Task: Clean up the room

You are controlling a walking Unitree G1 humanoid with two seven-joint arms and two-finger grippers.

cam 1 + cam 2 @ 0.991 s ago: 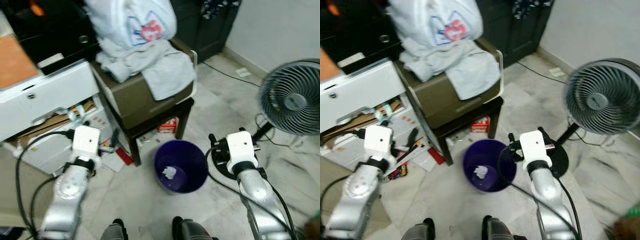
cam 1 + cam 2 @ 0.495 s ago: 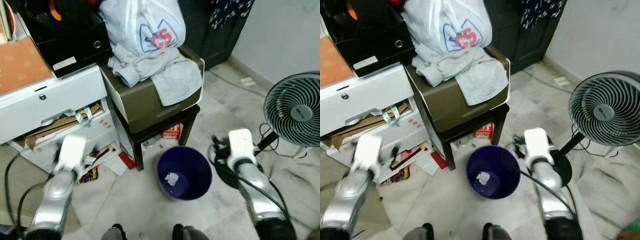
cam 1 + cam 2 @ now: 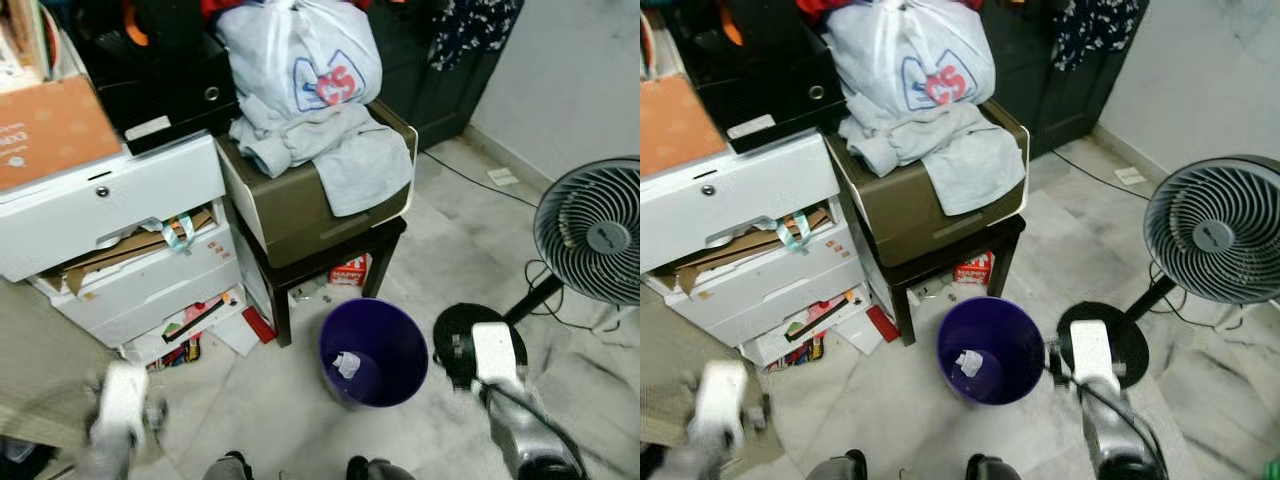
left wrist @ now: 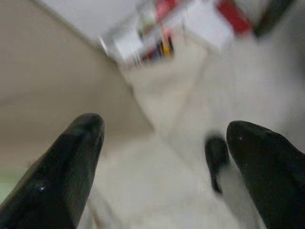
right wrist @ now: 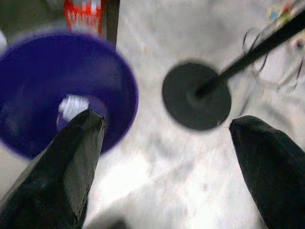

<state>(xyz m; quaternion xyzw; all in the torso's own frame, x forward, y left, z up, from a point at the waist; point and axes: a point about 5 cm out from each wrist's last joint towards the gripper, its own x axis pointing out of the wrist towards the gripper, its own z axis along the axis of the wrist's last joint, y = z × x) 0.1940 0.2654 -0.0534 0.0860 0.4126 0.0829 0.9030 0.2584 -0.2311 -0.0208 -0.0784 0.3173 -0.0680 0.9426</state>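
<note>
Right pincer (image 5: 164, 162) spread — purple bin (image 5: 57, 90) beside

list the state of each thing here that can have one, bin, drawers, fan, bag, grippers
round purple plastic bin: upright, open-topped, one crumpled white scrap inside
white drawer unit: middle drawer ajar, cardboard and papers sticking out
grey standing fan: upright on its black round base
white plastic bag: tied shut, on grey clothes atop the olive box
left gripper: open, empty
right gripper: open, empty, above the floor beside the bin
</note>
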